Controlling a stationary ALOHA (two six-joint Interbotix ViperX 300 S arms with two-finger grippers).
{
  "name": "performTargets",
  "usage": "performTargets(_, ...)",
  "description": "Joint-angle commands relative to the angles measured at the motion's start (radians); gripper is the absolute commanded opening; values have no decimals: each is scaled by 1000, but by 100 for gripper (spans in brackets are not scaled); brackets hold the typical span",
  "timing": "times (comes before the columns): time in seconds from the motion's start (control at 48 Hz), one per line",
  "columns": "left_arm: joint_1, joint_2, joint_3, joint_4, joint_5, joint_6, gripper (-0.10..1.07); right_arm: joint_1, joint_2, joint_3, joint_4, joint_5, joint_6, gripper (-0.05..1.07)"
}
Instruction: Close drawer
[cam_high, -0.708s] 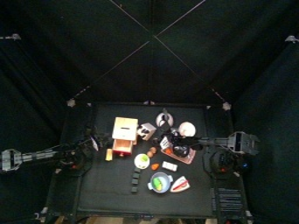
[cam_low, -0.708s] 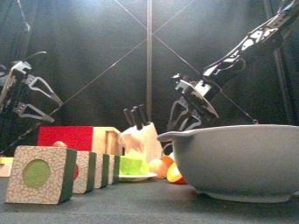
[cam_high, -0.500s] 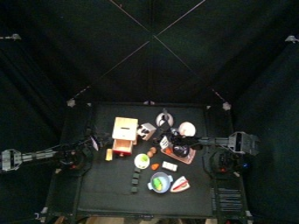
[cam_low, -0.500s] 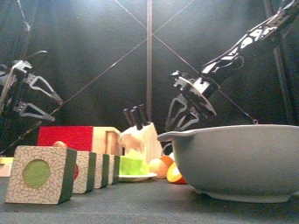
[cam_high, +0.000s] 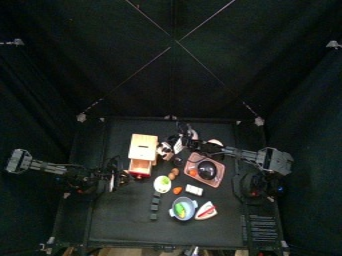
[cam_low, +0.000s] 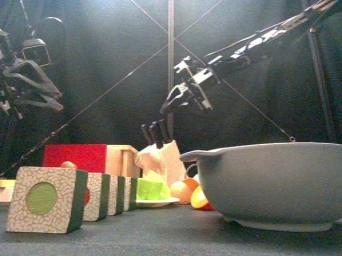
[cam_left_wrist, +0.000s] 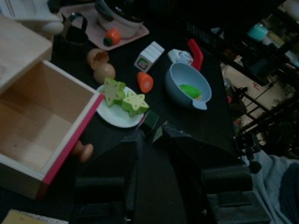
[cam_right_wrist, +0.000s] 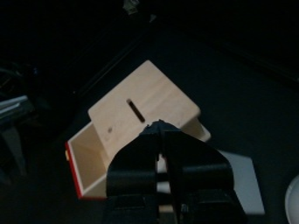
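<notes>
The drawer (cam_high: 140, 150) sits left of centre on the worktop (cam_high: 94, 215) in the top view. The left wrist view shows its tray pulled out and empty, red side wall exposed. The task is not yet done.

The left end effector (cam_left_wrist: 149, 179) is released, jaws standing wide, and hangs beside the open tray, touching nothing. The right end effector (cam_right_wrist: 162, 144) is clenched, jaws nearly together, with nothing between them. It hangs above the knife block beside the cabinet, and in the front view it is well clear of the worktop in the upper middle.

Hazards, as judged:
- The unit looks light. A push on the tray front may slide the whole cabinet instead of seating the tray, unless the other arm braces it.
- An off-centre push may skew the tray and jam it.
- Clutter is close: a plate (cam_left_wrist: 117, 112) of food lies just beside the open tray, and a bowl (cam_left_wrist: 191, 86) lies beyond. A low sweep by the left arm could knock them.
- A descending right arm could strike the cabinet top and tip it.
</notes>
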Motion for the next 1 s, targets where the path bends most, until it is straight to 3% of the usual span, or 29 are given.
performTargets(0.0,-3,26,-25,-17,3,3,65,6,34,-106,-5,12,-2,35)
performTargets(0.188,5,80,-26,-23,14,5,65,80,144,-247,-18,156,-5,35)
performTargets(0.292,21,81,-26,-25,14,5,65,87,178,-287,-17,178,-3,35)
performTargets(0.417,78,83,-23,-25,17,5,65,87,204,-282,8,196,-5,35)
performTargets(0.604,94,83,-11,-23,17,5,65,123,209,-298,12,207,-5,35)
performTargets(0.833,98,83,-11,-23,38,5,65,190,233,-342,-5,313,-5,35)
performTargets(0.979,146,83,-11,-12,40,6,65,195,268,-356,8,348,-5,35)
